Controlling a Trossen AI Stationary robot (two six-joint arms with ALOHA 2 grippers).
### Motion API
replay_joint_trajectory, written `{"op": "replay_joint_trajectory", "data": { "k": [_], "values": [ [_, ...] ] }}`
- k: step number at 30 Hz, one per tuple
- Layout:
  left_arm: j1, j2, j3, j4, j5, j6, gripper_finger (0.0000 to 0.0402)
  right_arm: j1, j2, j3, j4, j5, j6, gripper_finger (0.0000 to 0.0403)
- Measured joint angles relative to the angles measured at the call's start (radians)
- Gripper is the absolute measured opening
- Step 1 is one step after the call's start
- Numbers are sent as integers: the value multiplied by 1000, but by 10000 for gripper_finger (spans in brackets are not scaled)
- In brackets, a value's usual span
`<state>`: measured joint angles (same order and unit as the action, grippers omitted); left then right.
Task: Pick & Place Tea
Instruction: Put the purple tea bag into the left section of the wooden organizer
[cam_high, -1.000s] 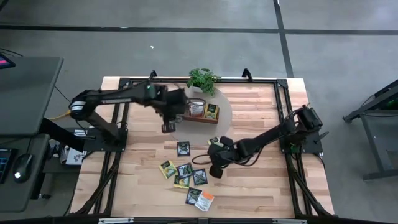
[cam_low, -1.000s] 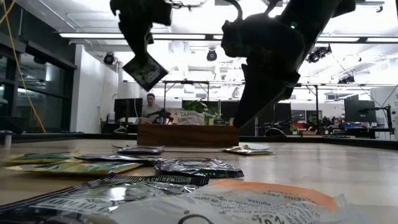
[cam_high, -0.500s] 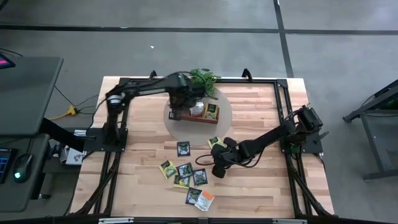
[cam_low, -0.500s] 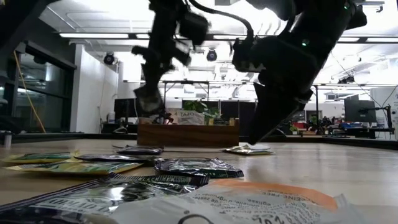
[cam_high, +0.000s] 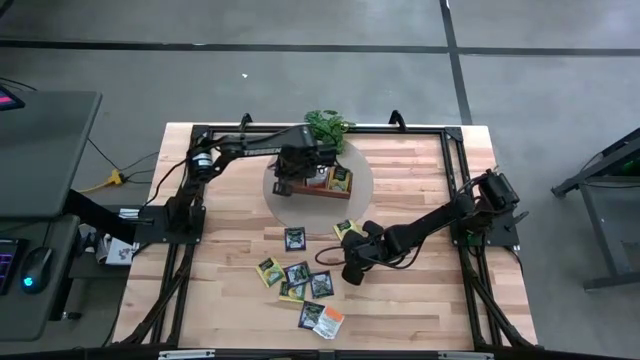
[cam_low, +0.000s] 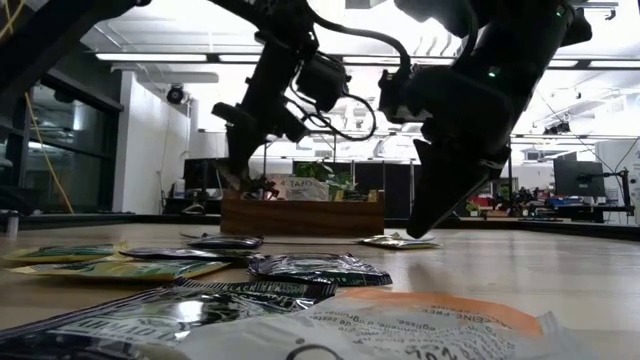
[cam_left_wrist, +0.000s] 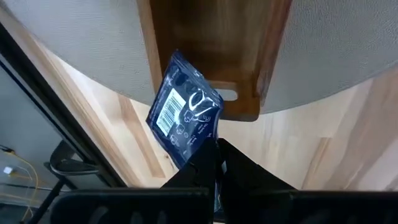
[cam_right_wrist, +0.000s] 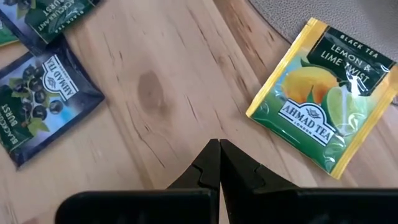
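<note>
Left wrist view: my left hand (cam_left_wrist: 211, 163) is pinched shut on one corner of a dark blue square tea packet (cam_left_wrist: 185, 116). The packet sticks up and away from the fingers, a bit tilted. It hangs at the near end of the brown wooden tray (cam_left_wrist: 211, 43), which sits on a round grey mat (cam_left_wrist: 329, 56). The end slot looks empty, so I think there is room to drop it in. The tray's side walls are close, so I must get the packet lined up with the slot.

My right hand (cam_right_wrist: 219, 163) is shut too and holds nothing. It points down at bare bench (cam_right_wrist: 161, 93). A yellow-green lemon and lime tea packet (cam_right_wrist: 323, 99) lies flat near it, off to one side. More packets (cam_high: 297, 275) lie spread out on the bench nearby.
</note>
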<state>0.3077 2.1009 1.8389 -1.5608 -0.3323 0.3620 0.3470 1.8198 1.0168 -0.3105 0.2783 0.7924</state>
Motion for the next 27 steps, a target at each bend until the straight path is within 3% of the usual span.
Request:
{"op": "replay_joint_trajectory", "data": {
  "k": [12, 27],
  "values": [
    [0, 0, 198, -9, 32, -60, 0, 0, 0, 0, 1, -26, 58, 0],
    [0, 15, 203, -10, 56, -54, 0, 0, 0, 1, 1, -18, 63, 0]
  ]
}}
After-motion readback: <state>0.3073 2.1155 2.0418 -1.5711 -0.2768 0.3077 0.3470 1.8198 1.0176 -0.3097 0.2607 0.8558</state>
